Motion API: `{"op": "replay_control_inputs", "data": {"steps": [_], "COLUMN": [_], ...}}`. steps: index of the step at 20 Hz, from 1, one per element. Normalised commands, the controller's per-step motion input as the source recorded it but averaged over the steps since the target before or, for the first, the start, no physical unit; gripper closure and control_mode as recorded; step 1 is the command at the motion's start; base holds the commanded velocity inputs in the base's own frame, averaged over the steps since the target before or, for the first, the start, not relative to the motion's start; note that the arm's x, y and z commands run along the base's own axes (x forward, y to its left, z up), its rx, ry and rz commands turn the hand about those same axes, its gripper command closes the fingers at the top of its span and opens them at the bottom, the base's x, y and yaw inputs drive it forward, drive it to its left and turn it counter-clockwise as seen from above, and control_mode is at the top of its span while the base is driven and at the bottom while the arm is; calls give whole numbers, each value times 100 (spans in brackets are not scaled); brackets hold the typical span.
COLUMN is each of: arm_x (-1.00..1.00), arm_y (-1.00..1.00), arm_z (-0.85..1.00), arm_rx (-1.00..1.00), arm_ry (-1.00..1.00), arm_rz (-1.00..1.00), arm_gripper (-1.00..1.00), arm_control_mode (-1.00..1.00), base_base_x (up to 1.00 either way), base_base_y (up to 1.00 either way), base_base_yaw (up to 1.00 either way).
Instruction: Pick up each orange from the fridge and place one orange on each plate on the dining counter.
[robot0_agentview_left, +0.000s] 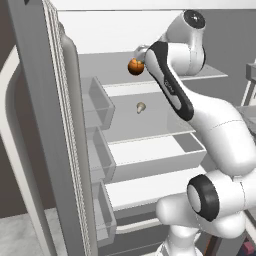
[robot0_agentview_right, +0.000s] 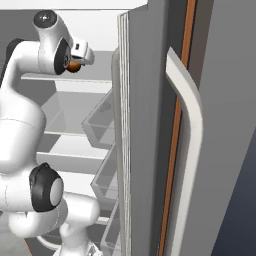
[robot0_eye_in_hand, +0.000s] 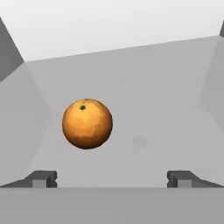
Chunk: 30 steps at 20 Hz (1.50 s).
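Observation:
A bright orange (robot0_eye_in_hand: 87, 124) rests on an upper glass shelf of the open fridge (robot0_agentview_left: 150, 130). My gripper (robot0_eye_in_hand: 112, 178) faces it with both dark fingertips (robot0_eye_in_hand: 41, 178) spread wide and nothing between them. The fruit lies a short way ahead of the tips, left of centre. From the base, the orange (robot0_agentview_left: 135, 66) peeks out beside my forearm, and in the right base view the orange (robot0_agentview_right: 74, 65) shows just under my hand. The plates and the dining counter are out of view.
A tiny grey-tan lump (robot0_agentview_left: 141, 106) lies on the shelf below. The open door (robot0_agentview_left: 55, 125) with clear bins (robot0_agentview_left: 97, 102) stands to my left. A second door with a thick curved white handle (robot0_agentview_right: 187, 125) rises on the right. Drawers (robot0_agentview_left: 155, 160) sit lower down.

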Motion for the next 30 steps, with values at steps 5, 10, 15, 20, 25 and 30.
{"op": "replay_control_inputs", "data": {"steps": [5, 10, 15, 20, 25, 30], "arm_x": [47, 37, -4, -15, 21, 20], "arm_y": [50, 21, -2, -1, -1, -1], "arm_z": [-3, -11, -3, 1, 0, 3], "arm_rx": [0, 0, 0, 0, -5, -2], "arm_ry": [-12, -1, 0, 8, 17, 5], "arm_rz": [3, 0, 0, 0, 1, 7], "arm_gripper": [-100, -100, -100, -100, -100, -100], "arm_control_mode": [-100, -100, -100, -100, -100, -100], "base_base_x": [0, 0, 0, 0, 0, 0], "base_base_y": [0, 0, 0, 0, 0, 0], "base_base_yaw": [0, 0, 0, 0, 0, 0]}}
